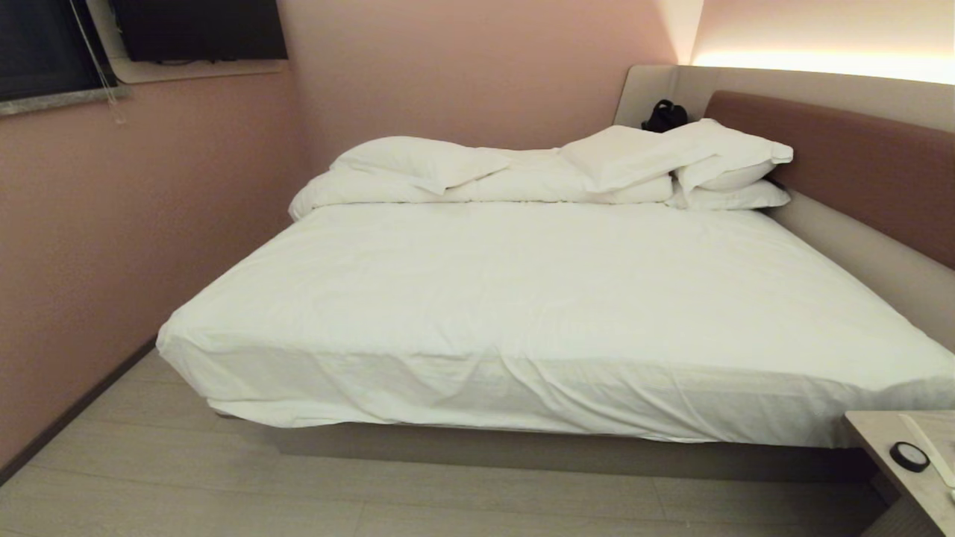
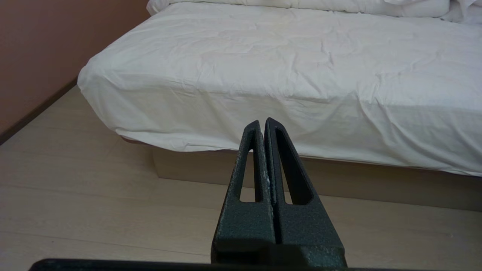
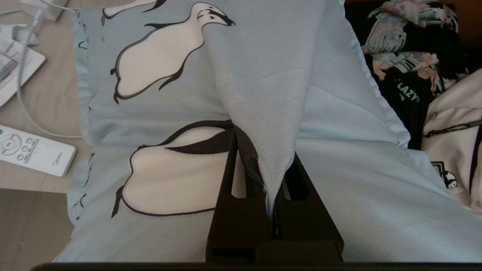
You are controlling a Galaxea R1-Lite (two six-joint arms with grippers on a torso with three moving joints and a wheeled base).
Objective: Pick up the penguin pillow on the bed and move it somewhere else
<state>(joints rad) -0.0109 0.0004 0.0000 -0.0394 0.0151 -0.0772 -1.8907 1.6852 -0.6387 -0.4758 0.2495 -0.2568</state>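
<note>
Penguin pillow (image 3: 180, 124) | fabric fold pinched between right pincer (image 3: 272, 177) tips | pincer clamped on it

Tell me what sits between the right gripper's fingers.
In the right wrist view, a pinched fold of the penguin pillow runs between the right gripper fingers, which are closed on it; nothing else lies there.

Readable in the right wrist view: "LAZY" in pale capitals on a black floral-printed garment (image 3: 404, 75), just beside the penguin pillow (image 3: 169, 113). Small grey brand lettering on a white remote control (image 3: 34, 150), too small to make out. Dark cursive marks along the pillow's edge, likewise illegible; nothing legible in the head or left wrist views.
</note>
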